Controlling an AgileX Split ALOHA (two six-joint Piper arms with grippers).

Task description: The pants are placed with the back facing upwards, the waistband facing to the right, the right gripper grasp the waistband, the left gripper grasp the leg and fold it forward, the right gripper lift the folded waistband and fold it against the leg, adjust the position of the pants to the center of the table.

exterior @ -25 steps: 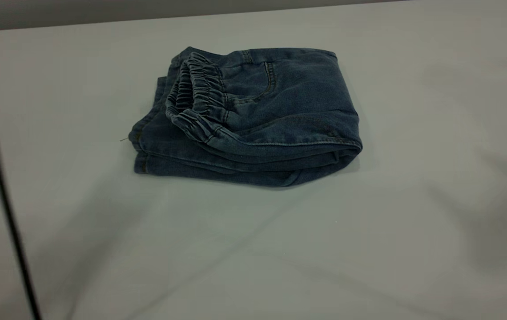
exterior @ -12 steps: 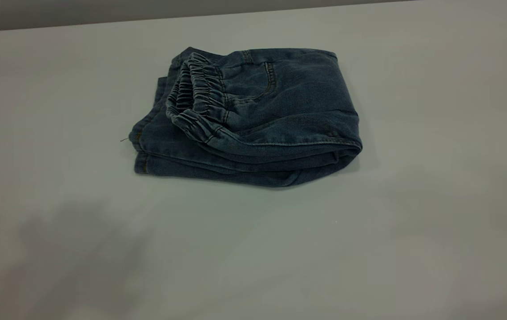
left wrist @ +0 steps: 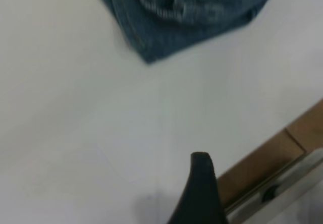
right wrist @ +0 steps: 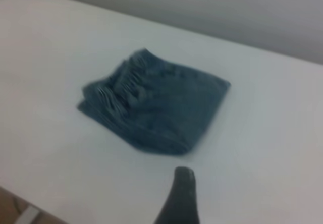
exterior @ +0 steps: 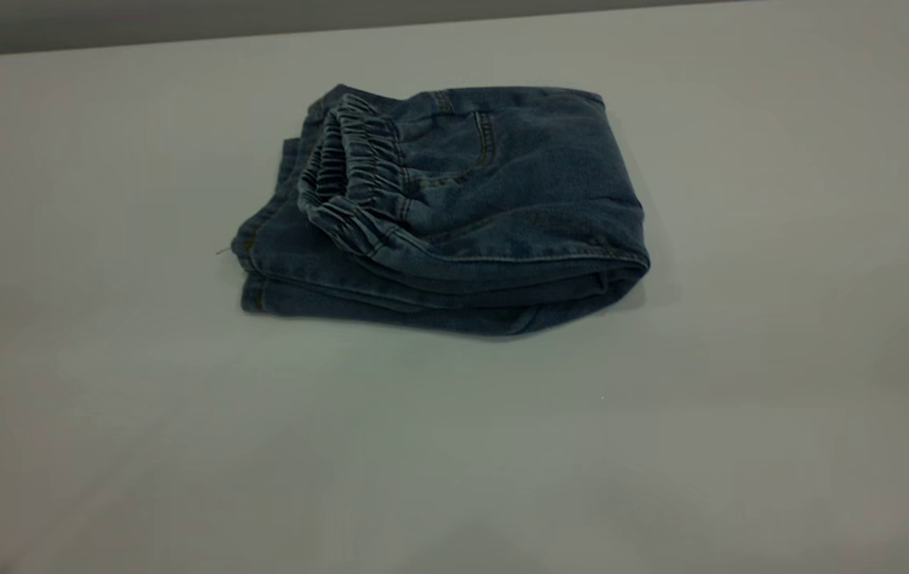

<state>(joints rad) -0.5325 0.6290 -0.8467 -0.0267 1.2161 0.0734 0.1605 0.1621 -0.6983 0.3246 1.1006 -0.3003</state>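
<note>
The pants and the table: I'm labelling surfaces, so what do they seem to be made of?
The pants look like blue denim, matte, with visible seam stitching and a gathered elastic waistband. The table looks smooth, pale and matte; its material is unclear.

We see the pants (exterior: pixel 454 215) as soft, matt blue denim cloth, with a ruched waistband (exterior: pixel 355 183). The table (exterior: pixel 454 446) looks smooth, matt and pale grey.

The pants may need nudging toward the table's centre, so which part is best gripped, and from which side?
Probably the pants' thick folded edge at the exterior view's right: layers stack there, so they'd move as one. The gathered waistband lies loose on top and might unfold.
</note>
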